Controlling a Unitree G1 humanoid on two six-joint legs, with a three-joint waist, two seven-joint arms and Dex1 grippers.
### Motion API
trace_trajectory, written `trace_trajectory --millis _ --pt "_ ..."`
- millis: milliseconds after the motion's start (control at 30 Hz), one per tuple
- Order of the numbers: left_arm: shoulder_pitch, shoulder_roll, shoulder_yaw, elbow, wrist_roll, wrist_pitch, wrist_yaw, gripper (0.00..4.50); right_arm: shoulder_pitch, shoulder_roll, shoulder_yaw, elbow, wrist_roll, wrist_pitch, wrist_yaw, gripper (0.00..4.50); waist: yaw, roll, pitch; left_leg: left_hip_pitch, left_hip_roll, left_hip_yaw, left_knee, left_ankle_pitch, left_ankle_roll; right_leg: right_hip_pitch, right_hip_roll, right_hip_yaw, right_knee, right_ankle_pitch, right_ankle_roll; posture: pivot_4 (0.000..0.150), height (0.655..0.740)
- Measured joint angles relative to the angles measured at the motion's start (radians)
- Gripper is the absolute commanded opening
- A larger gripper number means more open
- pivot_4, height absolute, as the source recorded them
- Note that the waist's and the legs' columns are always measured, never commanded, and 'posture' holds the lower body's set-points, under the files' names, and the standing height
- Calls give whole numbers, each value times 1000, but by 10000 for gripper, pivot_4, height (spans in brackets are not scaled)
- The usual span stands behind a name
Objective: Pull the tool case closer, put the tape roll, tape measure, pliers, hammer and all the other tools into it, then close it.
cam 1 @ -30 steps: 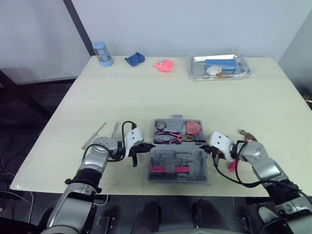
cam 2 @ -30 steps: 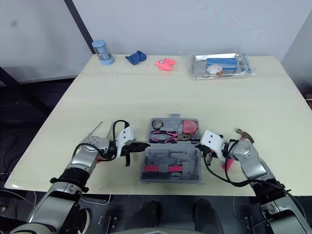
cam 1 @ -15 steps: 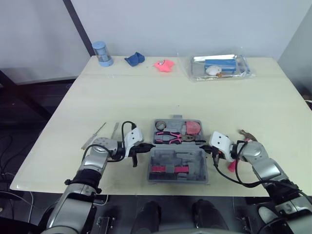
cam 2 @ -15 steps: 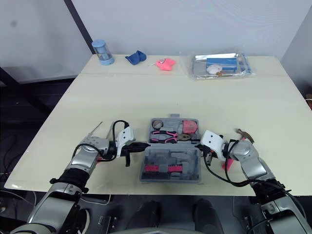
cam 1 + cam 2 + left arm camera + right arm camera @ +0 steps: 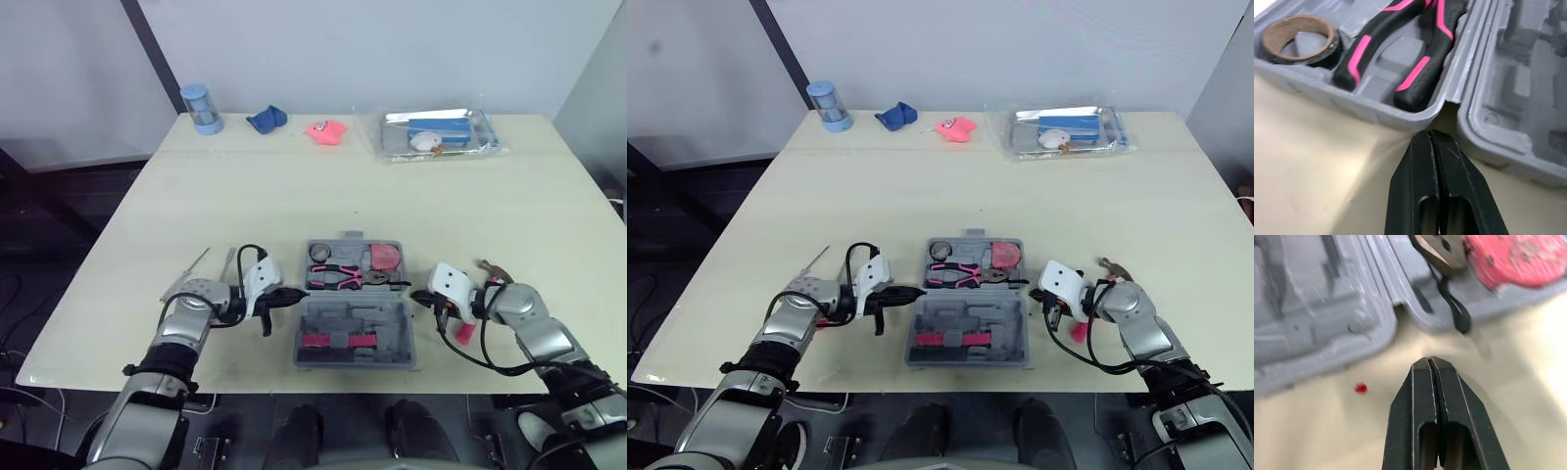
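Note:
The grey tool case (image 5: pixel 355 315) lies open near the table's front edge. Its far half holds the tape roll (image 5: pixel 320 254), pink-and-black pliers (image 5: pixel 343 277) and a red tape measure (image 5: pixel 386 257). Its near half holds pink-handled pieces (image 5: pixel 333 341). My left gripper (image 5: pixel 290 294) is shut, its tip at the case's left hinge gap (image 5: pixel 1449 105). My right gripper (image 5: pixel 418 296) is shut, with its tip just off the right hinge side (image 5: pixel 1400 313). A pink-handled hammer (image 5: pixel 466 331) lies beside my right wrist. Two slim tools (image 5: pixel 193 270) lie to the left.
At the back of the table are a blue cup (image 5: pixel 199 106), a blue cloth (image 5: pixel 266 119), a pink object (image 5: pixel 326 130) and a clear plastic tray (image 5: pixel 436 134). The table's front edge (image 5: pixel 245 377) runs just below the case.
The view has shifted slightly. My right gripper has drawn a little to the right, off the case's side. The case and left gripper hold their places.

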Motion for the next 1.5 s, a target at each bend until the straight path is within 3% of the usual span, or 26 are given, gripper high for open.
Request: trace_trajectory --millis 267,633,767,800,867,900,933,1033,1133,1167,1267,1500 --pt "32 42 34 -24 -29 31 35 532 25 -29 -44 -32 32 10 5 0 -3 0 0 -1 0 0 -1 0 0 -1 0 0 0 0 0 1500 7400" --pt "321 87 364 -358 -332 132 65 532 318 -28 -391 -266 293 4 -42 0 9 0 2 -4 0 1 -3 0 0 -3 -2 0 -3 0 0 1500 7400" --pt "442 120 500 -436 -399 157 99 11015 431 -16 -542 -272 343 -47 -87 0 6 0 2 -2 0 2 -5 0 0 -2 -1 1 -3 0 0 1500 7400" --pt "482 127 543 -447 -415 162 107 17135 475 -8 -581 -277 356 -70 -94 0 5 0 2 -1 1 2 -6 0 0 -2 -1 1 -3 0 0 1500 7400" --pt "557 133 611 -447 -438 168 117 24255 552 8 -639 -280 385 -92 -99 0 5 0 2 -1 1 3 -6 0 0 -3 -1 2 -4 0 0 1500 7400" --pt "595 133 644 -443 -442 168 121 30030 593 17 -669 -279 397 -105 -100 0 6 0 2 -1 1 3 -7 0 0 -2 -1 2 -5 0 0 1500 7400" --pt "609 133 657 -437 -442 169 122 31875 609 18 -680 -275 399 -107 -100 0 6 0 2 -1 1 3 -7 0 0 -2 -1 2 -6 0 0 1500 7400" --pt "671 131 729 -369 -447 159 144 44981 686 23 -746 -213 413 -169 -92 13793 7 0 2 0 1 3 -7 0 0 0 -1 2 -9 0 0 1500 7400" --pt "693 130 773 -272 -444 137 158 45000 721 26 -797 -134 424 -203 -86 25335 7 -1 2 0 1 4 -7 0 0 0 -1 2 -10 -1 0 1500 7400" --pt "697 130 784 -240 -441 127 163 45000 729 26 -810 -99 431 -224 -77 32092 6 -1 2 0 1 4 -7 0 0 0 -1 2 -10 -1 0 1500 7400" --pt "707 131 793 -182 -440 114 172 45000 740 26 -840 -18 443 -265 -56 44721 6 -1 2 0 1 4 -7 0 0 0 -1 2 -10 -1 0 1500 7400" --pt "709 143 802 -88 -434 76 161 45000 760 19 -857 100 453 -329 -19 44721 6 -1 1 0 1 5 -7 0 0 0 -1 2 -10 -1 0 1500 7400"
